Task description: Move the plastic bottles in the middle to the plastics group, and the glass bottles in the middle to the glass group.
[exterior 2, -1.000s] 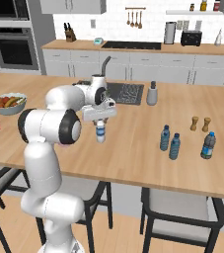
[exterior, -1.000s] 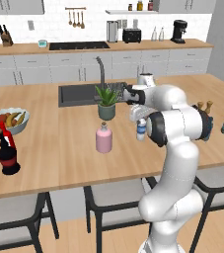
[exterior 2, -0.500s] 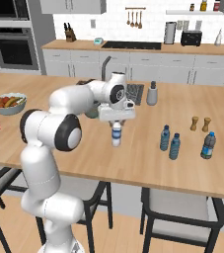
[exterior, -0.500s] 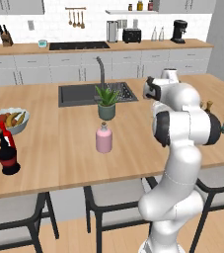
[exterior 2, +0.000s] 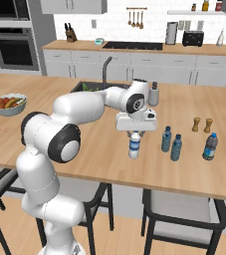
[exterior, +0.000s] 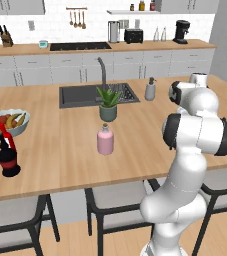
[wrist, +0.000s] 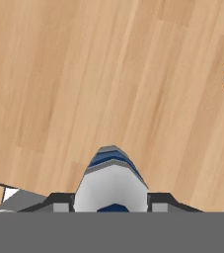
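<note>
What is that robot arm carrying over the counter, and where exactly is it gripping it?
The gripper holds the clear-white plastic bottle by its top, at the cap end; the bottle hangs upright below the jaws, above the wooden counter.

bench (exterior: 55, 150): pale wood
middle: pink bottle (exterior: 105, 140), potted plant (exterior: 108, 103)
left end: fruit bowl (exterior: 7, 122), black-and-red bottle (exterior: 7, 155)
right end: blue-capped bottles (exterior 2: 171, 143), brown shakers (exterior 2: 202, 124)

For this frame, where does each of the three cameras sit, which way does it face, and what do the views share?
Left base view: behind the arm's left, looking forward and down over the counter at the pink bottle; arm at right.
Right base view: behind its right; arm from left, gripper holding the clear-white bottle.
Hand view: on the hand, looking down along the fingers at that bottle and the wood.
Both base views share the counter and sink.
</note>
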